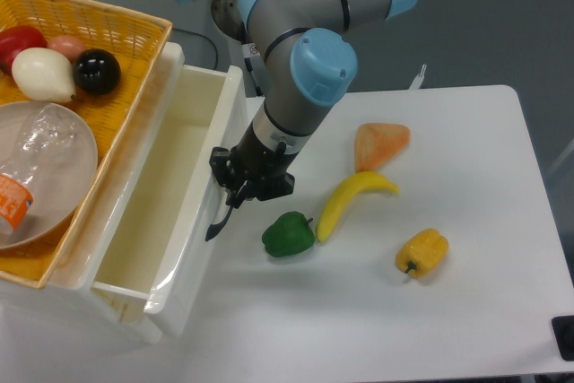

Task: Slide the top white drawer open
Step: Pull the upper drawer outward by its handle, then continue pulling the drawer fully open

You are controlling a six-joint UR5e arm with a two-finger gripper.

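White counter [466, 311] w/ cabinet at left edge. Top white drawer [152, 213] pulled well out toward counter, inside bare, front panel beside arm. Yellow wicker basket [108, 33] on cabinet top w/ pale bowl [40, 168] and round fruit. Hand [235, 193] closed on drawer's black handle [218, 220], which curves down below fingers. Banana [350, 199], orange wedge [381, 143], green pepper [288, 234], yellow pepper [421, 252] loose on counter, right of hand.
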